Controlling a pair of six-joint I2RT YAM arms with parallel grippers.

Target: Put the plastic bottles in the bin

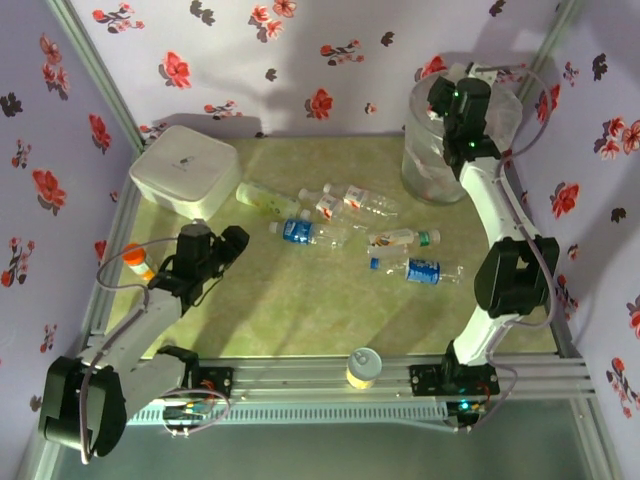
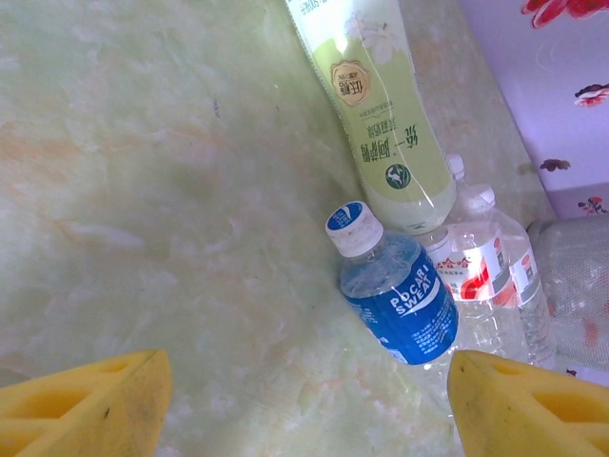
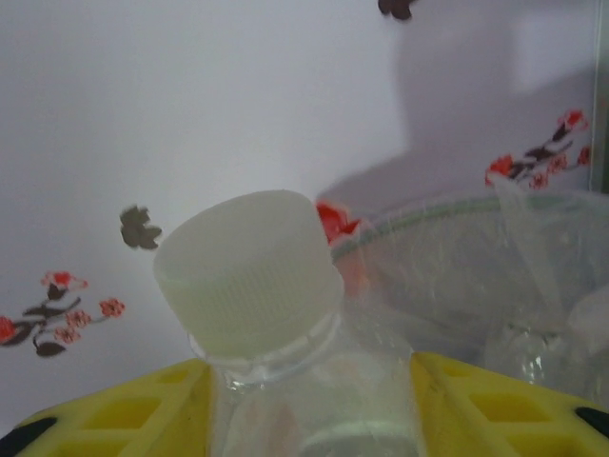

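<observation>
Up by the bin (image 1: pixel 425 170), the right end effector (image 3: pixel 319 405) pinches a white-capped bottle (image 3: pixel 249 271); the left end effector (image 2: pixel 309 405) stands spread.

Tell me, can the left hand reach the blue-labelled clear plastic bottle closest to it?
Probably yes: the left hand is open, pointing at that blue-labelled clear plastic bottle, with only bare green tabletop between.
</observation>
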